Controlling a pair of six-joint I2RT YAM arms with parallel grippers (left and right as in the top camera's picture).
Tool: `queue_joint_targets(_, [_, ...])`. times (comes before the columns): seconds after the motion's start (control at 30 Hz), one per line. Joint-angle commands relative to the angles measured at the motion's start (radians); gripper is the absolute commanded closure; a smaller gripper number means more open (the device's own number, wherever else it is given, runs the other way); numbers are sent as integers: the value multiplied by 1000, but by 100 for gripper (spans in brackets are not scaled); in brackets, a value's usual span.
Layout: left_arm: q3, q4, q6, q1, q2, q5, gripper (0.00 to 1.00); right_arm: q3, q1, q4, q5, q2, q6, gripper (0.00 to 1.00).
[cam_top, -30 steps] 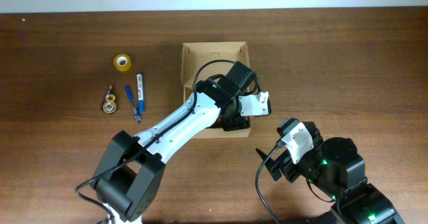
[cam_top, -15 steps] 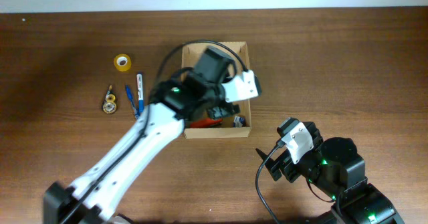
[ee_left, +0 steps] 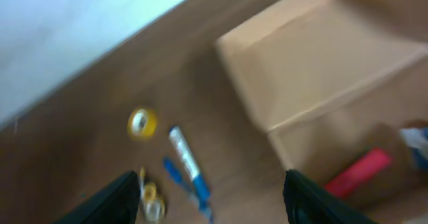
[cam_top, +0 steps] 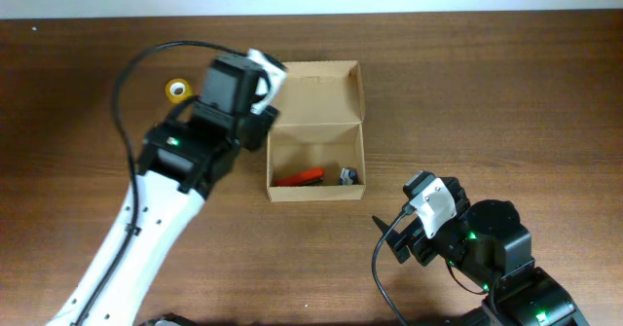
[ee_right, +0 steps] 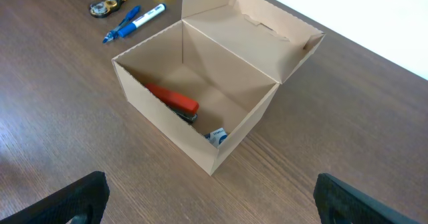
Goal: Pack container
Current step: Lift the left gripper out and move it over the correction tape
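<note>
The container (cam_top: 364, 161) is a brown cardboard box at the table's middle, its flap lid (cam_top: 316, 90) open toward the far side. A red item (cam_top: 297, 177) and a small blue-white item (cam_top: 348, 176) lie inside. The box also shows in the right wrist view (ee_right: 167, 127) and, blurred, in the left wrist view (ee_left: 314, 57). My left gripper (ee_left: 210, 197) is open and empty, above the table just left of the box. My right gripper (ee_right: 210, 197) is open and empty, in front of the box's near right corner.
Left of the box lie a yellow tape roll (cam_top: 177, 90), a blue-white marker (ee_right: 146, 17), a blue pen (ee_right: 120, 27) and a small tape dispenser (ee_right: 105, 7). In the overhead view my left arm (cam_top: 185, 161) covers the pens. The table's far edge meets a white wall.
My left arm has pulled out of the box and swung left, away from it. The box's inside has come into view. The right arm has not moved.
</note>
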Motion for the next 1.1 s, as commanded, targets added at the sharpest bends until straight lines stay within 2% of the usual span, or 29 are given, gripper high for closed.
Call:
queue_joint_targets(0.0, [-1, -12, -143, 71, -9, -32, 32, -4, 8, 3, 10, 1, -5, 1])
queue_joint_targets(0.17, [-1, -24, -207, 171, -9, -23, 32, -4, 8, 3, 10, 1, -5, 1])
queue_joint_targets(0.5, [-1, -29, -237, 335, 40, 23, 32, -4, 8, 3, 10, 1, -5, 1])
queue_joint_targets(0.8, [-1, -36, -243, 397, 171, 126, 32, -4, 8, 3, 10, 1, -5, 1])
queue_joint_targets(0.93, [-1, -51, -238, 429, 205, 127, 32, -4, 8, 3, 10, 1, -5, 1])
queue_joint_targets(1.07, [-1, -52, -164, 468, 229, 161, 32, -4, 8, 3, 10, 1, -5, 1])
